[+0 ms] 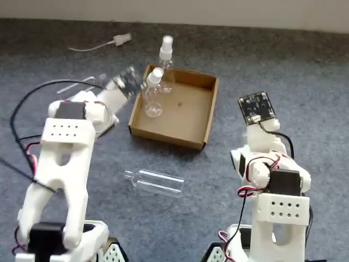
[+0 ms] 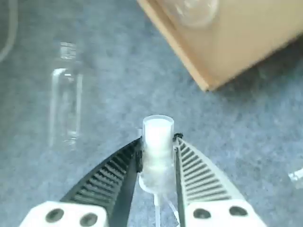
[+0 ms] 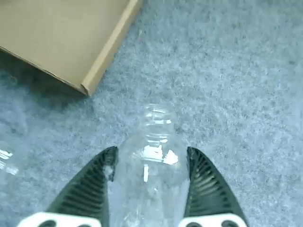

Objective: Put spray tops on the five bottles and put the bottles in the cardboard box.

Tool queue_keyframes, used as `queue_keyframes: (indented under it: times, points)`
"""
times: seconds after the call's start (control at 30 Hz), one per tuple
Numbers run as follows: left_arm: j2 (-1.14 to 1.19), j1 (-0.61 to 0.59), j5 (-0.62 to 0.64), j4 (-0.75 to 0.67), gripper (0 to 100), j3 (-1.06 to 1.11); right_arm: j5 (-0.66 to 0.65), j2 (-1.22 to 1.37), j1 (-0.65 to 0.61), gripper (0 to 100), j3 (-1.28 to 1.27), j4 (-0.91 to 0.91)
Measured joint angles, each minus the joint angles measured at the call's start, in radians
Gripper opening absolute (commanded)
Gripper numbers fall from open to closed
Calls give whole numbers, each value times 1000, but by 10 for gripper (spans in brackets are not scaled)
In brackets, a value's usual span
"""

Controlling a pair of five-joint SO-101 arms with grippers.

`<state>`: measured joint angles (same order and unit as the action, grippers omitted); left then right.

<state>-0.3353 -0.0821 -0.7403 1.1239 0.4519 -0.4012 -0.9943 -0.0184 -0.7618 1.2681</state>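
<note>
A spray top point(image 2: 157, 130) sits pinched in our left end effector point(image 2: 158, 143), low-centre of frame; our right end effector point(image 3: 151, 155) likewise grips an uncapped bottle point(image 3: 152, 142). We judge capping is in hand. Next we must line tube with neck, then reach the cardboard box point(image 1: 166, 136) at centre frame.

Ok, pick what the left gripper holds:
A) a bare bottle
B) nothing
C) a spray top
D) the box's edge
C: in the left wrist view the left gripper is shut on a white spray top, which sits between its fingers.
</note>
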Motion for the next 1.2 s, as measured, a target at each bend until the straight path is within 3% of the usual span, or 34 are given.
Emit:
queue_keyframes:
  times: [0.27,0.53,0.73,0.93,1.2]
  points:
    - [-275,0,361,164,50,-298,109,-3,-362,19,120,2]
    - [-468,48,657,166,47,-537,129,-3,-629,4,118,-140]
    - [-496,253,790,64,46,-621,129,-141,-658,4,-15,-293]
    - [-493,405,827,-75,46,-624,129,-436,-621,4,-324,-493]
    - [-494,555,885,-138,45,-620,183,-694,-612,4,-578,-539]
